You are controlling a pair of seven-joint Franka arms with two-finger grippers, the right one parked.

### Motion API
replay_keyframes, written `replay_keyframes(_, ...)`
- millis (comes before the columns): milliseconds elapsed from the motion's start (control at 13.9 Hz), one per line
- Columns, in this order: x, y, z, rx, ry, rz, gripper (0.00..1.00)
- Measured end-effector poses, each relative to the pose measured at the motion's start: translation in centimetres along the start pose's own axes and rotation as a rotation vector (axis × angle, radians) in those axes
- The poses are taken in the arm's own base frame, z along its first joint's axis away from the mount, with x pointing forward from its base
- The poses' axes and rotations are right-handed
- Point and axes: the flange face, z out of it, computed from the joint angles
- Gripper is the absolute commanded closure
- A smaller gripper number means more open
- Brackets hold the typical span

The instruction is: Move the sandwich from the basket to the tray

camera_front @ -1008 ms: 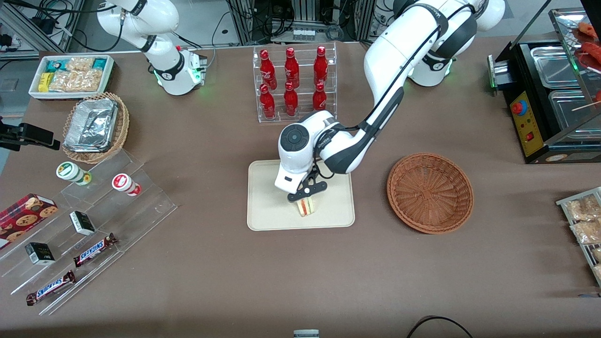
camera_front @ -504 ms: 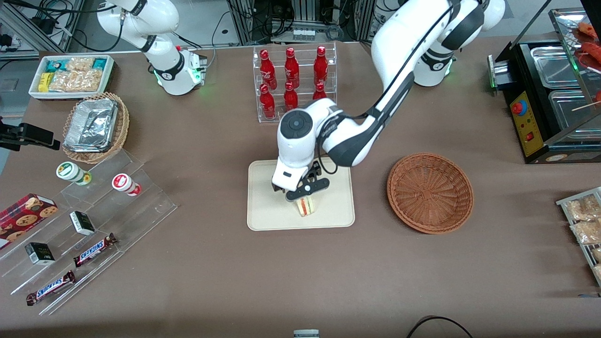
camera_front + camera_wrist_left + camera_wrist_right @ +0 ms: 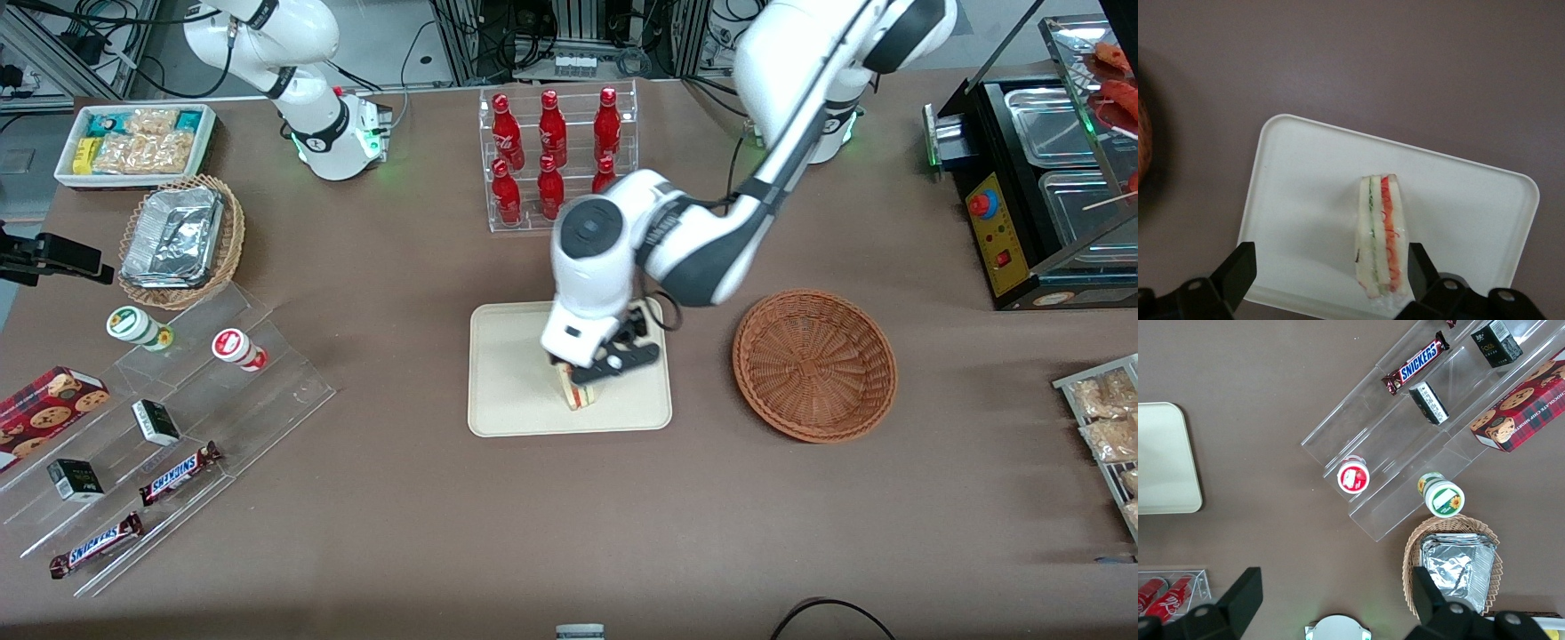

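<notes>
The sandwich point(image 3: 575, 394) point(image 3: 1381, 235) stands on edge on the cream tray point(image 3: 511, 391) point(image 3: 1305, 193), its white bread and red and green layers showing. My left gripper point(image 3: 606, 363) point(image 3: 1328, 275) hovers well above it, open. Its black fingers point(image 3: 1237, 272) are spread wide, and the sandwich sits well below them without being gripped. In the front view the gripper covers part of the sandwich. The reddish-brown wicker basket point(image 3: 813, 364) sits beside the tray toward the working arm's end and holds nothing.
A clear rack of red bottles point(image 3: 556, 156) stands farther from the front camera than the tray. Clear stepped shelves with snacks point(image 3: 151, 427), a lighter basket of foil trays point(image 3: 182, 240) and a white bin point(image 3: 133, 142) lie toward the parked arm's end. A black food warmer point(image 3: 1040, 187) is at the working arm's end.
The gripper has lifted off the sandwich and shifted a little toward the basket. The sandwich stays standing on the tray.
</notes>
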Motion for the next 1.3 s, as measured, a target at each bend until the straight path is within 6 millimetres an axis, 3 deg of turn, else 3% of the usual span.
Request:
replay_keyframes(288,5.7,-7.3,-3.5,0.051,-0.072,0.003,0.00)
replay_keyframes(648,12.2,-20.3,-7.9,0.051,-0.142,0.134,0.00)
replay_keyframes(1008,13.2,-30.7,-10.4,0.049,-0.158,0.261,0.00)
replay_keyframes(1296,11.8,-35.3,-14.5,0.061,-0.154,0.308,0.00)
